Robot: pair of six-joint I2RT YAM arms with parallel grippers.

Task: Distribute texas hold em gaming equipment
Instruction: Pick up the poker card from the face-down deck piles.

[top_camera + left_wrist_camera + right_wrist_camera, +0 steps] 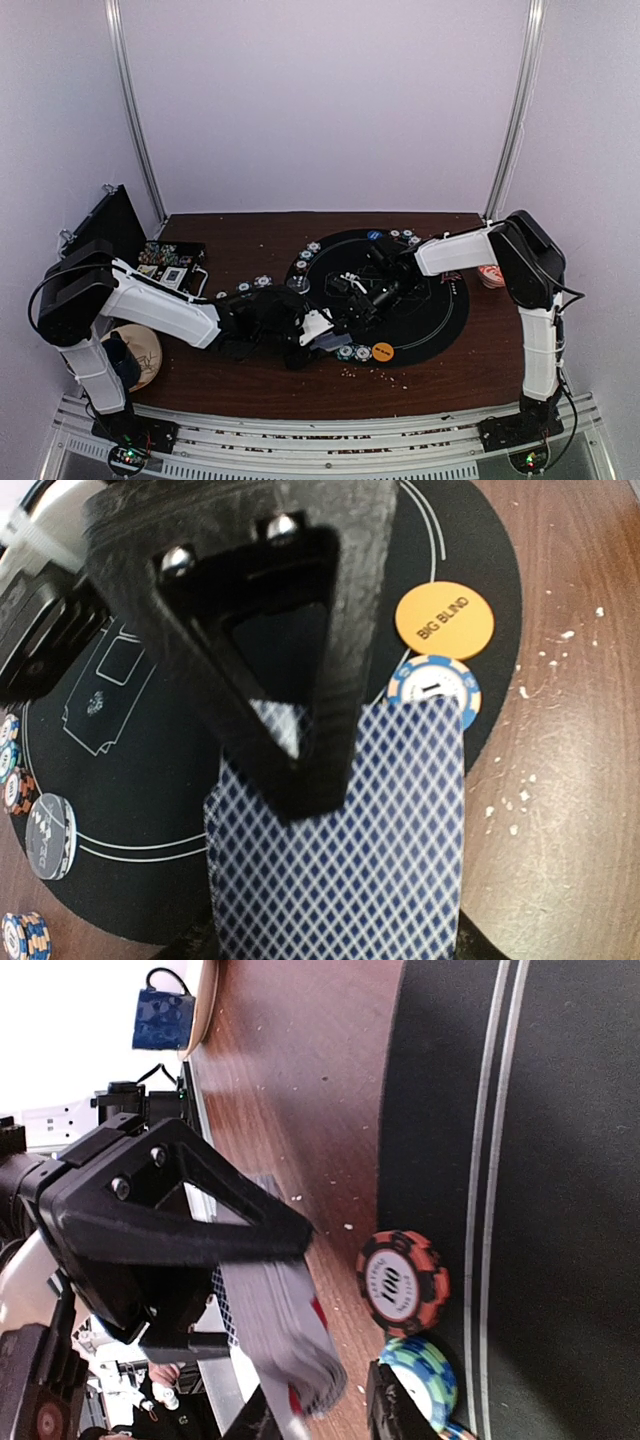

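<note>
Top external, Mara, nearest first: any containers?

Near left, Jon, a round wooden plate (148, 350) with a dark blue object (160, 1018) on it. Far left, an open black case (105, 222) beside a tray of chips (170, 262). Far right, a red-and-white bowl (490, 274); I cannot tell what it holds.

And the cards?

The deck of playing cards (340, 870) is held flat, patterned back up, over the near-left rim of the black mat (440, 310). The left jaws are clamped on one end, closed only as far as its width allows. Its long axis runs from them out toward the mat. In the left wrist view the free end covers part of a blue-and-white chip (432, 685), just beside the orange disc (444, 622).

Right jaws?

Their tips stand on either side of the deck's free end. I cannot tell whether they pinch it.

Room to move?

Bare wood of the bench (250, 385), flecked with pale specks, lies between the mat's near rim and the front edge. Loose chips (252, 285) sit off the mat's left rim, and other chips (405, 236) on its far rim.
</note>
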